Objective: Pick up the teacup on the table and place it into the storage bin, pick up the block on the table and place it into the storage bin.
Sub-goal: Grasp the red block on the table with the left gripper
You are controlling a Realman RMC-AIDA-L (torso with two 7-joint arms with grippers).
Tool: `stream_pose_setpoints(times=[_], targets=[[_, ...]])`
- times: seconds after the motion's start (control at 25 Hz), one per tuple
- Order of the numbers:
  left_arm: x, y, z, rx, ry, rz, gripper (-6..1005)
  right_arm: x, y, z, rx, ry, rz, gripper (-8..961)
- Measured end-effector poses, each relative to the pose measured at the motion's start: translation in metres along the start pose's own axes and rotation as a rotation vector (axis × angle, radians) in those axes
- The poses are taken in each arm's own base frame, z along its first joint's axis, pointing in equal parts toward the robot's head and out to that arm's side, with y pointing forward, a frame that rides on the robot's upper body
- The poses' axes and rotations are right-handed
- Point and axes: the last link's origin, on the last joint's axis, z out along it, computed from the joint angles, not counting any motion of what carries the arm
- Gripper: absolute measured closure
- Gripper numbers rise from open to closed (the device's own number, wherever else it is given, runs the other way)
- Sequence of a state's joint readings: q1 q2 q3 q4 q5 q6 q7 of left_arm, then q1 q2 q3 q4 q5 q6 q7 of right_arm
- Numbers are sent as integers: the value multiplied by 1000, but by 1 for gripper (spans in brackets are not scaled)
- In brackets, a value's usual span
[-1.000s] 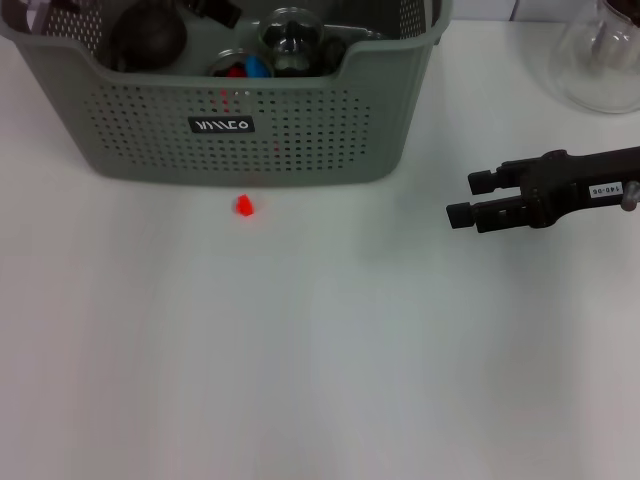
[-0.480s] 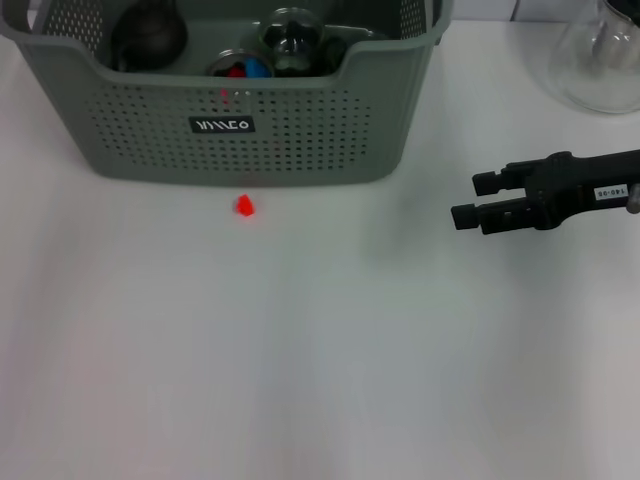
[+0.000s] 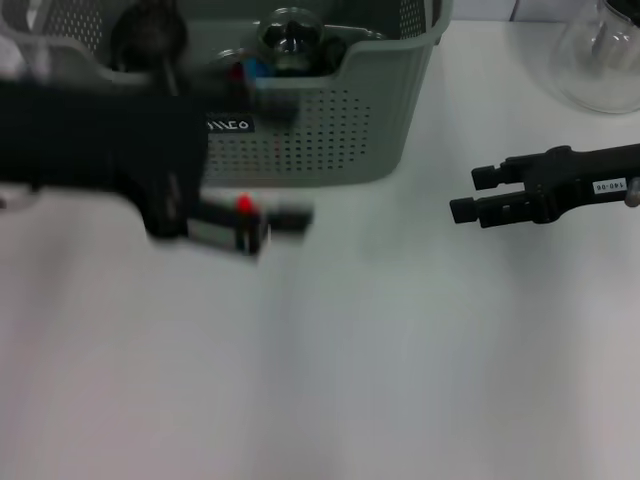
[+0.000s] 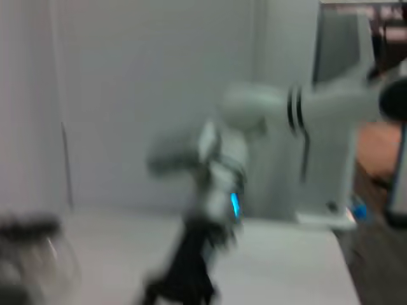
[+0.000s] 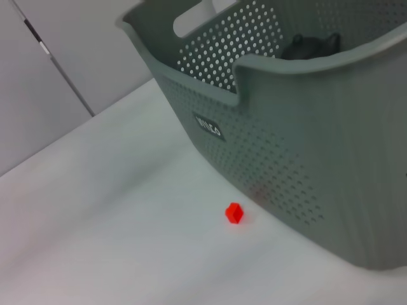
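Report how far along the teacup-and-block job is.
Apparently done: no teacup stands on the table, and the storage bin already holds several items, though none is clearly a teacup. In hand: the left gripper is over the red block in front of the bin; no grasp is visible. The right gripper is open, off to the side. Left: the block must go into the bin.

You saw the left arm only as a dark smear across the bin, hiding its label's start and the left part of the front wall; its fingers were too blurred to read. The block showed only partly behind them. The flask was cut by the edge. The left wrist view was all blur.
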State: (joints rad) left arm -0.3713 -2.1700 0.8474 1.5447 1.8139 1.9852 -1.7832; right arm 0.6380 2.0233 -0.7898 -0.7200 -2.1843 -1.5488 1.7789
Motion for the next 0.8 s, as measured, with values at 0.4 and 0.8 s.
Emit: stream_pose_setpoints(times=[0.4,0.8], targets=[[-92,-36,59,29,-331,-244,138,-1,0,1,1,-1,1,158],[-124,-62,83,190,-491,-216,139,3,0,2,0,-1,13,157]])
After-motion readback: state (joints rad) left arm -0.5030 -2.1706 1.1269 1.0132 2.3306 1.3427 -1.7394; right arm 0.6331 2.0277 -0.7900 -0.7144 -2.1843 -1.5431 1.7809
